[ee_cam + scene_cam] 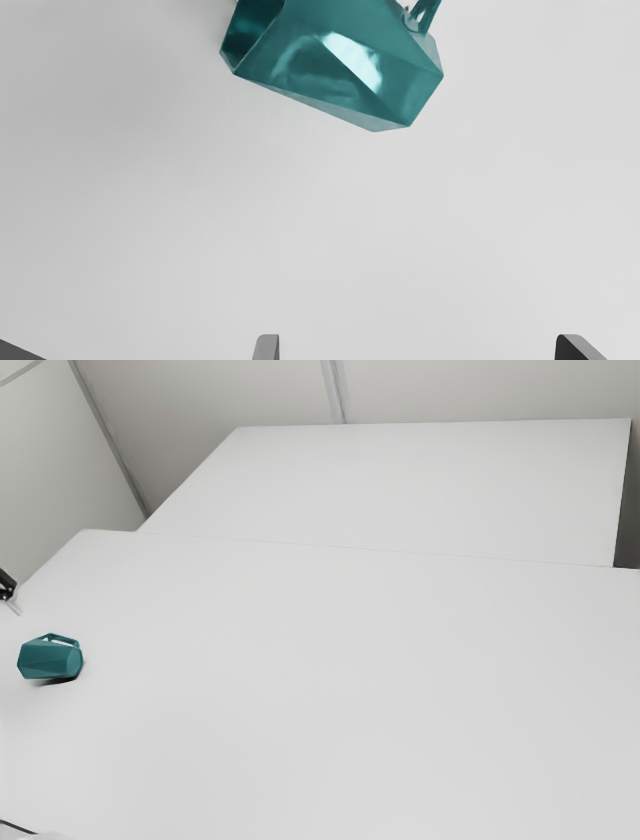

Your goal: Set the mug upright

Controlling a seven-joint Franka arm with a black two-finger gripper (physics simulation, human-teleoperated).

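Mug [330, 65] lies on its side on the table [350, 690], apart from the fingers [266, 348], spread wide around nothing. I'd call this the reach; next they need to straddle it and close.

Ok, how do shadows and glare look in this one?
Exterior view: bright, fairly even light, a small dark shadow beneath the mug. Wrist view: a white glare patch on the mug's side; the tabletop shades greyer off toward the mug's open end.
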